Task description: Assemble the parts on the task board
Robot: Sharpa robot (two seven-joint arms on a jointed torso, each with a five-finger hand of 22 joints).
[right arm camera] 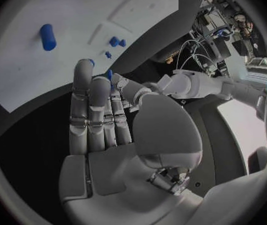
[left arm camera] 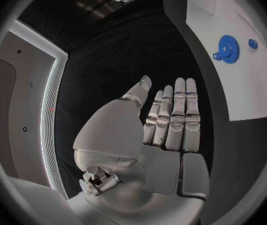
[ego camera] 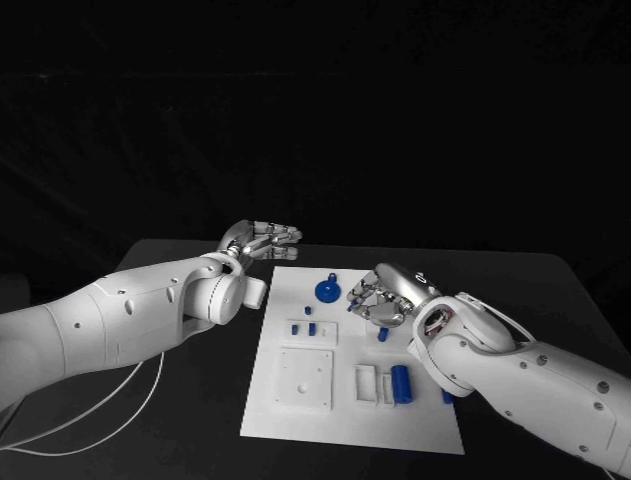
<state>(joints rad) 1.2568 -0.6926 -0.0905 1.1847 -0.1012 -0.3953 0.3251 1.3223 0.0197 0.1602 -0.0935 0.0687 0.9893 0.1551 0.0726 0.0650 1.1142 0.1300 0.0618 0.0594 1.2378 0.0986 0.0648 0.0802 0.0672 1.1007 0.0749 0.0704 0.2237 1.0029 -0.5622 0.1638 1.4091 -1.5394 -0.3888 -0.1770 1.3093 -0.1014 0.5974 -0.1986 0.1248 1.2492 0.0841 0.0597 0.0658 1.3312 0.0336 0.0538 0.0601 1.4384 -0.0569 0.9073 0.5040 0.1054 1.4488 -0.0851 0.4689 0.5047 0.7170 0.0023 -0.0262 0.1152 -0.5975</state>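
on the white task board [ego camera: 294, 420] lie small blue parts, with the right hand [ego camera: 382, 298] over them, holding a small blue part. from the left wrist, the left hand [left arm camera: 171, 122] is flat and empty, and a blue gear [left arm camera: 228, 48] looks clear. its teeth are hard to see from the head.

The board [ego camera: 294, 420], a white rectangular plate, lay flat mid-table. A blue gear [ego camera: 328, 290] lay near its far edge. Small blue pegs [ego camera: 304, 327] stood by a raised plate; a blue cylinder [ego camera: 400, 379] lay beside a white slotted block [ego camera: 366, 384] nearer the robot.
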